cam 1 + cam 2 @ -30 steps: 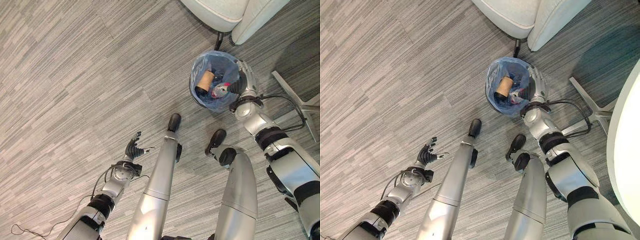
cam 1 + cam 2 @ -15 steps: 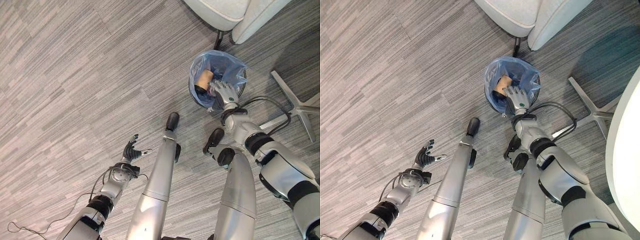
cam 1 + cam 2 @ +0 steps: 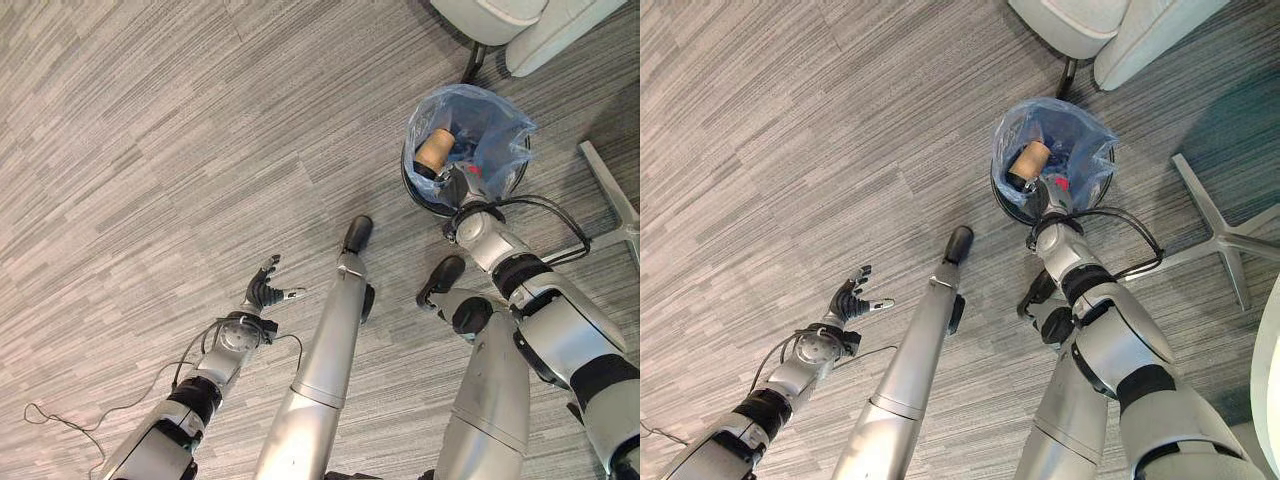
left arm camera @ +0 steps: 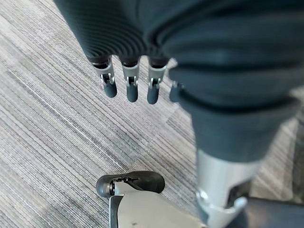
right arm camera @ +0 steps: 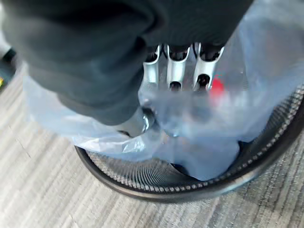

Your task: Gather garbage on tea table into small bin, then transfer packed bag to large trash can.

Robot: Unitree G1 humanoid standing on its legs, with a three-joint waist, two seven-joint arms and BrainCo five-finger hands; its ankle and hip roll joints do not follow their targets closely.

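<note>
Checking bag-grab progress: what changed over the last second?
The right hand went from the bin's right rim to the near edge, where its fingers now dig into the blue bag; the bag's edge has lifted off the small bin. The camera shifted too. The cardboard tube stays inside; the left hand stays open, idle.

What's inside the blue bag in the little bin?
Inside the blue bag, which lines the black mesh bin, a brown cardboard tube and something red show. The right hand reaches in too; its fingertips and the rest of the rubbish are covered by plastic.
</note>
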